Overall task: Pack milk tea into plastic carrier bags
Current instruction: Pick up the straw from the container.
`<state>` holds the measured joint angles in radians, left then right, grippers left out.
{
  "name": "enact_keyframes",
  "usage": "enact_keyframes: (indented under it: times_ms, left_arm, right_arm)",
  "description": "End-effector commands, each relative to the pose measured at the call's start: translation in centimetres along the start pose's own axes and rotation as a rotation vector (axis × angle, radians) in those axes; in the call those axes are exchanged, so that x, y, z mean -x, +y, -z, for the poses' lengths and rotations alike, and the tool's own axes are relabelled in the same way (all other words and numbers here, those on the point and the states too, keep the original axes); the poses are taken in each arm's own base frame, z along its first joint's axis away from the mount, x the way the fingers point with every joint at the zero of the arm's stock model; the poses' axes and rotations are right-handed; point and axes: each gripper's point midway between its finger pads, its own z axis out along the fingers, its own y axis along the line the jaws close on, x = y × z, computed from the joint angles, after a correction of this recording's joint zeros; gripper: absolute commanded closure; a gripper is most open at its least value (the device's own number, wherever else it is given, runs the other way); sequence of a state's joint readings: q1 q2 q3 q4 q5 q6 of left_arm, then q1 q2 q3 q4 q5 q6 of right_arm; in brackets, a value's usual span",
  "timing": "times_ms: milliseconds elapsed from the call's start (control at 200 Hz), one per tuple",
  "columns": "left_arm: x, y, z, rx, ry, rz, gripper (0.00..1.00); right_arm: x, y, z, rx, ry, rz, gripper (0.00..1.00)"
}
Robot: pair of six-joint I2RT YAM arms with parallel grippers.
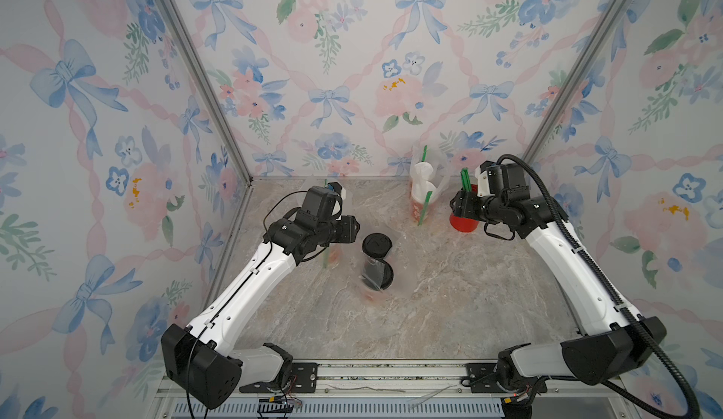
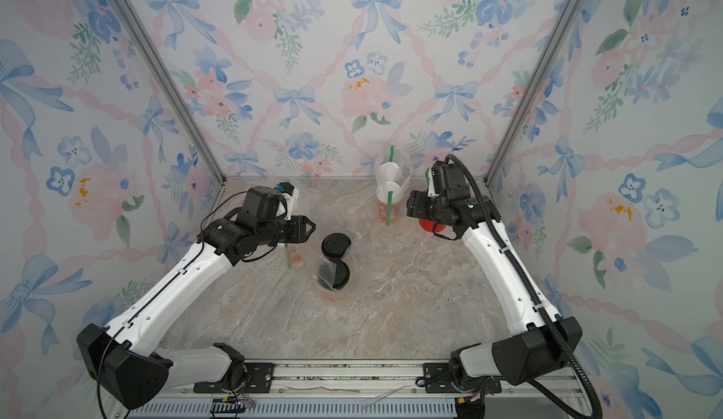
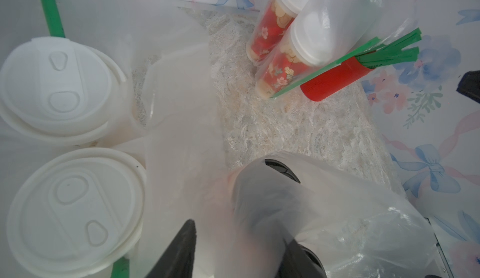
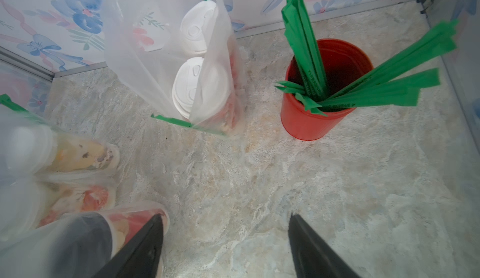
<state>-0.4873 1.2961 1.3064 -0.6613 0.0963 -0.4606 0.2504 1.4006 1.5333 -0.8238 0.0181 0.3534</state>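
Two black-lidded milk tea cups (image 1: 376, 245) (image 2: 335, 244) stand mid-table inside a clear plastic carrier bag (image 1: 385, 280). My left gripper (image 1: 352, 228) (image 3: 239, 235) hovers just left of them, its jaws apart, with hazy bag film (image 3: 181, 139) hanging between and over them. Beside it two white-lidded cups (image 3: 55, 87) sit in another bag with a green straw (image 3: 49, 11). At the back, a third bag (image 1: 424, 186) (image 4: 155, 56) holds two white-lidded red cups (image 4: 200, 87). My right gripper (image 1: 455, 205) (image 4: 226, 237) is open over bare table.
A red lidless cup (image 1: 463, 223) (image 4: 311, 118) of green straws (image 4: 376, 82) stands right of the back bag, under my right wrist. The floral walls (image 1: 352, 64) close in the back and both sides. A metal rail (image 1: 391, 370) runs along the front edge.
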Motion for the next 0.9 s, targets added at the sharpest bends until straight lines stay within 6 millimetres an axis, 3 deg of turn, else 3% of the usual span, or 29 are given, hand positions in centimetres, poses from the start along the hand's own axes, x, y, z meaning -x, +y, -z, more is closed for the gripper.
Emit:
enact_keyframes:
  times_ms: [0, 260, 415, 455, 470, 595, 790, 805, 895]
  left_arm:
    - [0.7, 0.1, -0.1, 0.009, 0.0, -0.016, 0.7]
    - [1.4, -0.2, -0.4, 0.007, -0.007, 0.012, 1.0]
    - [1.6, -0.4, -0.4, -0.006, -0.022, 0.046, 1.0]
    - [1.7, -0.5, -0.4, -0.011, -0.025, 0.053, 1.0]
    - [1.7, -0.5, -0.4, -0.012, -0.024, 0.056, 1.0]
    - [1.5, -0.4, -0.6, -0.013, -0.026, 0.072, 1.0]
    - [1.3, -0.4, -0.7, -0.015, -0.021, 0.074, 1.0]
    - [1.4, -0.4, -0.7, -0.014, -0.022, 0.074, 1.0]
    - [1.3, -0.4, -0.8, -0.015, -0.019, 0.072, 1.0]
  right_arm:
    - [0.8, -1.9, 0.0, -0.034, 0.006, 0.017, 0.27]
    - [3.8, -4.8, -3.5, -0.066, 0.005, 0.015, 0.55]
    - [5.0, -4.6, -5.5, -0.066, 0.01, 0.058, 0.6]
    - [5.5, -4.6, -5.3, -0.069, -0.001, 0.068, 0.61]
    - [5.2, -4.8, -6.2, -0.078, 0.02, 0.07, 0.61]
    - [5.1, -5.9, -6.9, -0.132, 0.028, 0.064, 0.64]
    - [4.0, -8.1, -6.8, -0.207, 0.027, 0.013, 0.65]
    - [4.3, -7.9, -5.9, -0.197, 0.004, 0.008, 0.65]
    - [3.7, -8.9, -5.5, -0.201, -0.007, -0.028, 0.65]
